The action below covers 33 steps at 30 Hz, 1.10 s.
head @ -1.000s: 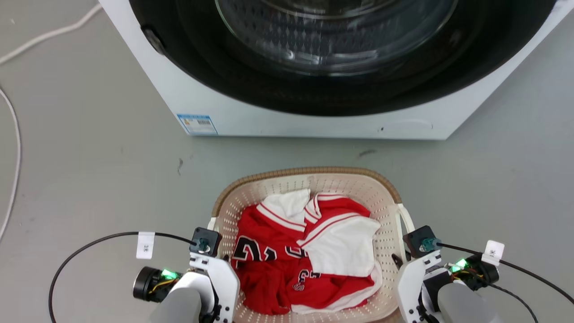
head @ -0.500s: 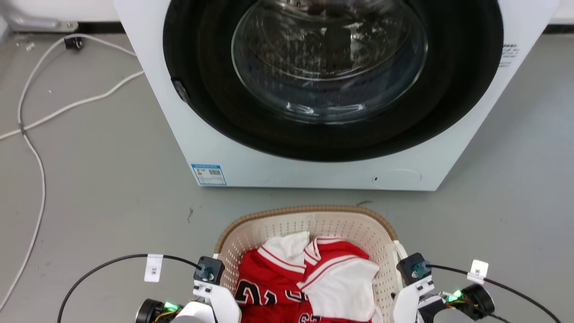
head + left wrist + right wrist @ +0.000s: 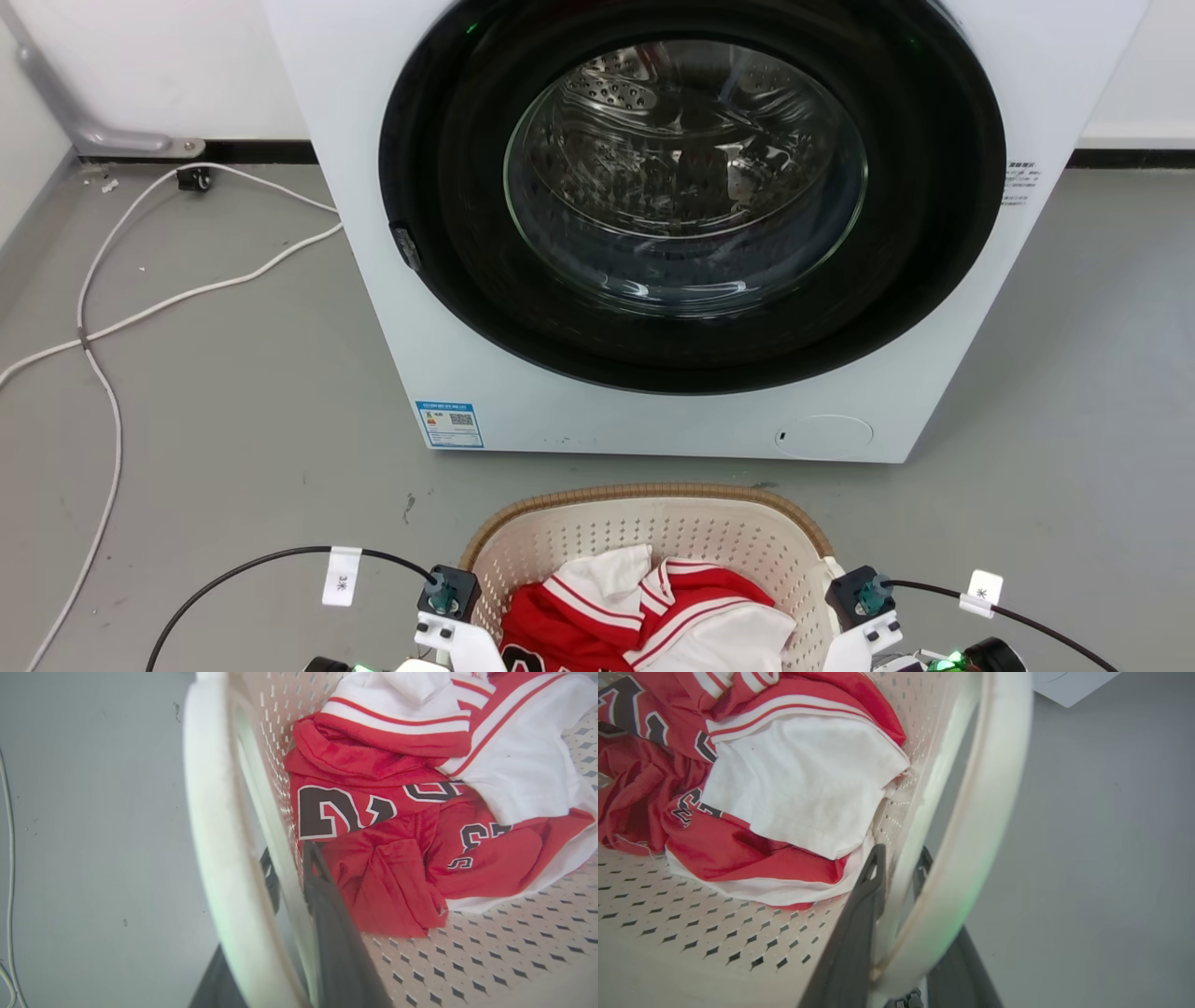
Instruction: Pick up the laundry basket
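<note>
- Left gripper (image 3: 289,863) pinches a side wall of the laundry basket (image 3: 271,728), one finger inside, one outside.
- Right gripper (image 3: 901,855) clamps the opposite wall likewise.
- Red-and-white jerseys (image 3: 373,812) lie between both grippers; washing machine (image 3: 448,355) stands ahead of them.

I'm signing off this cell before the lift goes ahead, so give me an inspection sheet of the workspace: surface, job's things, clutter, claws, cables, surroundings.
Surface: grey floor, with a dark scuff ahead of the basket.
Job's things: laundry basket in front of the washing machine, holding red and white jerseys; cannot tell whether it is off the floor.
Clutter: nothing seen.
Claws: left claw and right claw each closed on a basket side wall, one finger inside, one outside.
Cables: white cables loose on the floor at left; black tagged cables at both wrists.
Surroundings: machine door shut; white wall behind.
</note>
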Motion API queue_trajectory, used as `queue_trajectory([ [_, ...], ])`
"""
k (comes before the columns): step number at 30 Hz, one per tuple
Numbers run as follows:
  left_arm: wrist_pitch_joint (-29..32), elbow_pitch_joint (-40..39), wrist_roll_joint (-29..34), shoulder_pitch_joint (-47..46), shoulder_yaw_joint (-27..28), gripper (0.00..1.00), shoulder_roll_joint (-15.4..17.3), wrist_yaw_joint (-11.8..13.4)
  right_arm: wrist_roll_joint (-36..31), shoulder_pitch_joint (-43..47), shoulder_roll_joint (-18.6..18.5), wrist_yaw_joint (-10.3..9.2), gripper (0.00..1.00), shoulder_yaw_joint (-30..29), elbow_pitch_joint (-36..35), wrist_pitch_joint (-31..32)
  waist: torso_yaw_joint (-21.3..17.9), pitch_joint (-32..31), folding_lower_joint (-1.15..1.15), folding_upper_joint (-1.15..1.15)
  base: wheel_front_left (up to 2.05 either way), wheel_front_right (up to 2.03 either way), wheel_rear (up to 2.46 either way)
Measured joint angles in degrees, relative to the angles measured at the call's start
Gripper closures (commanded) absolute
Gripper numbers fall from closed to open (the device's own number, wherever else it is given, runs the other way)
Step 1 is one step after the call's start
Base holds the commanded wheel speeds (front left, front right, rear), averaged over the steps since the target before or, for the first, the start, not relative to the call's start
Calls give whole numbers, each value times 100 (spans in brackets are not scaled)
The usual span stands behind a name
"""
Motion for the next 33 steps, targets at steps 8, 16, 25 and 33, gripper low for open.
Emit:
queue_trajectory([
  [8, 112, -64, -350, 107, -307, 100, 57, 0, 366, 60, -58, -2, 100, 322, -35, 138, 24, -129, 0, 0, 0, 0, 0],
  [16, 124, -100, -682, 137, -654, 100, 111, 0, 757, 80, -148, -2, 100, 671, -105, 203, 33, -208, 0, 0, 0, 0, 0],
  [25, 104, -99, -947, 137, -928, 100, 152, 0, 1058, 82, -205, -2, 100, 968, -129, 204, 24, -230, 0, 0, 0, 0, 0],
  [33, 47, -77, -1156, 136, -1120, 100, 178, 0, 1266, 83, -226, -2, 100, 1181, -126, 175, 7, -227, 0, 0, 0, 0, 0],
])
